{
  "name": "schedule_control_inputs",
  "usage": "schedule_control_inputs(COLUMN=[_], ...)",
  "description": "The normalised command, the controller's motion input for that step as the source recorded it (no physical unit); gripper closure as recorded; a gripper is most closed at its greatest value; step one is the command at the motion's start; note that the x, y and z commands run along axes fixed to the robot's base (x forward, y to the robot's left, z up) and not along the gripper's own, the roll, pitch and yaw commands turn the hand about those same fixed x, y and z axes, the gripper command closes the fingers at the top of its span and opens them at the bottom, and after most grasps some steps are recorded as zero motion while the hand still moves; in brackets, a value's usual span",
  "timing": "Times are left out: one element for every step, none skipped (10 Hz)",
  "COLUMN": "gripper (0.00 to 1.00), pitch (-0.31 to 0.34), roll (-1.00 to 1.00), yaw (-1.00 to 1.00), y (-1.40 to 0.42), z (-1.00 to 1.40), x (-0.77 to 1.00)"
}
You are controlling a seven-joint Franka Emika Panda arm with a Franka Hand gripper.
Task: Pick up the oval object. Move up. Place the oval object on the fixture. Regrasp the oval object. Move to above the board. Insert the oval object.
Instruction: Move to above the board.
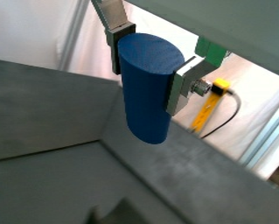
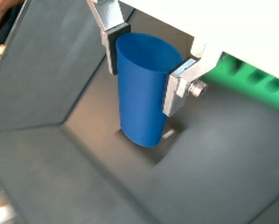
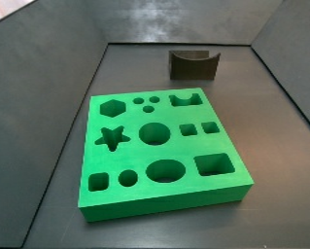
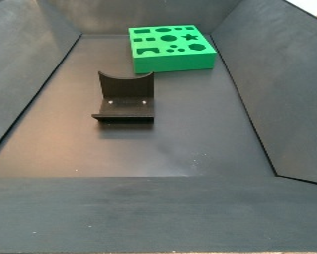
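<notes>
My gripper (image 1: 149, 74) (image 2: 145, 72) is shut on the oval object (image 1: 145, 101) (image 2: 142, 105), a smooth blue peg held upright between the silver fingers in both wrist views. The peg hangs above the dark floor, the dark fixture just beyond its lower end. A strip of the green board (image 2: 253, 77) shows beyond the right finger. In both side views the board (image 3: 170, 199) (image 4: 174, 65) lies flat with its shaped holes, and the dark fixture (image 3: 192, 64) (image 4: 125, 97) stands apart from it. Neither gripper nor peg appears in the side views.
Sloping dark grey walls (image 3: 53, 107) (image 4: 273, 89) enclose the floor on all sides. A black cable (image 1: 218, 94) runs outside the enclosure behind the gripper.
</notes>
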Motion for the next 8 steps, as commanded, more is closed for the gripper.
schedule_control_inputs(gripper=[1.00, 1.00, 1.00, 1.00, 1.00, 1.00, 1.00, 1.00], pitch=[-0.023, -0.026, -0.025, -0.031, -0.036, -0.040, -0.034, -0.036], roll=[-1.00, -1.00, -1.00, -1.00, -1.00, -1.00, -1.00, -0.86], yaw=[-0.02, -0.03, -0.03, -0.03, -0.03, -0.03, -0.03, -0.03], y=[-1.00, -1.00, -1.00, -1.00, -0.83, -0.42, -0.18, -0.09], z=[0.18, 0.18, 0.19, 0.19, 0.15, 0.07, 0.03, 0.02], x=[-0.55, -0.56, -0.58, -0.61, -0.53, -0.30, -0.16, -0.11])
